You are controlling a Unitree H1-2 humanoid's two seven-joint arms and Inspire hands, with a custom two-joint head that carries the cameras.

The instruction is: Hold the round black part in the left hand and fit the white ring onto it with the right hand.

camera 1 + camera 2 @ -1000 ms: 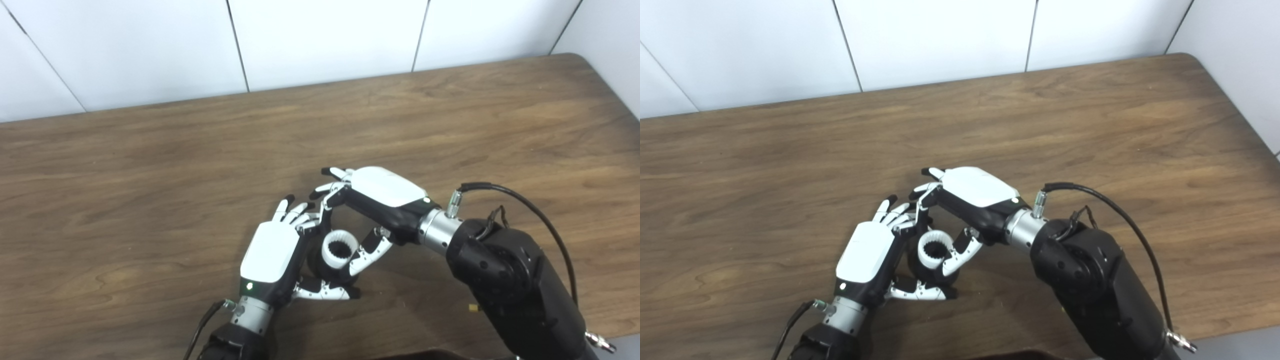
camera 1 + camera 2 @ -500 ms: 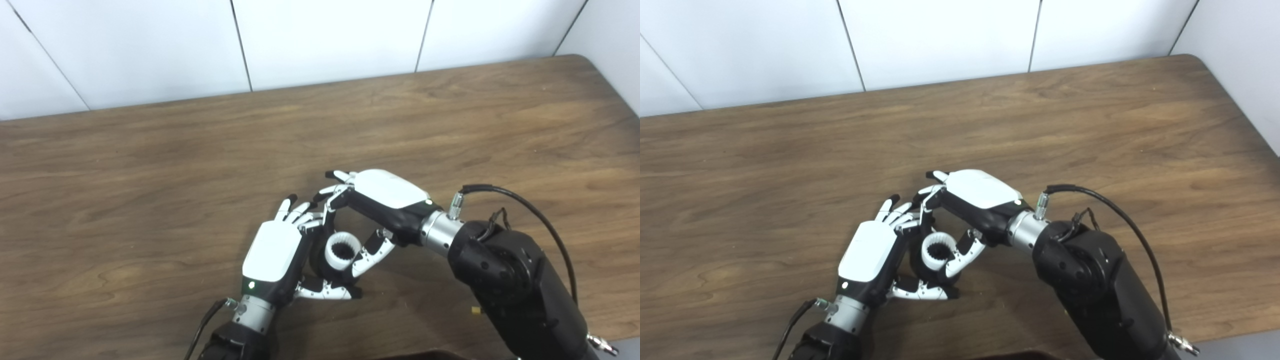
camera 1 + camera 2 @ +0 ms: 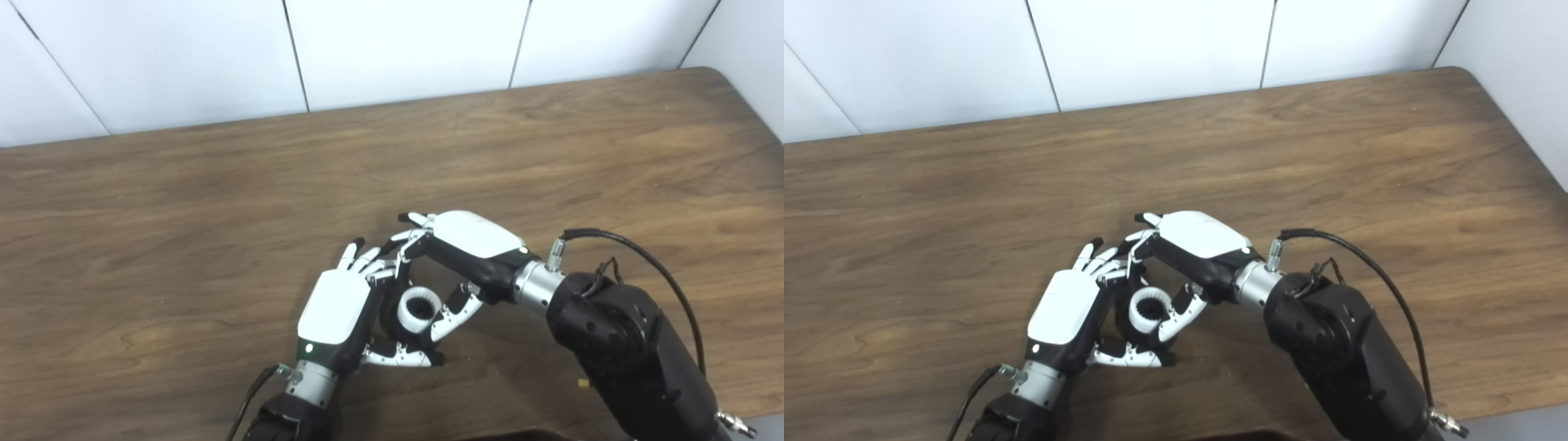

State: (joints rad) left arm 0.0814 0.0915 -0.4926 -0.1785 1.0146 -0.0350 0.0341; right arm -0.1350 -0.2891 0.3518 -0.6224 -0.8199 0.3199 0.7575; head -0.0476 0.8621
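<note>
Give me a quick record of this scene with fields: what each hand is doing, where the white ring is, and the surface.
left hand: shut on the round black part, low over the table
right hand: shut on the white ring, thumb and fingers at its sides
white ring: sitting on top of the round black part, opening facing up
seating depth: cannot tell
surface: brown wooden table

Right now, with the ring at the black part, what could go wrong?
The toothed white plastic ring is pinched only between fingertips of the right hand, so it could tilt and jam. The round black part is mostly hidden by the left hand, so alignment is hard to judge and it may slip.
</note>
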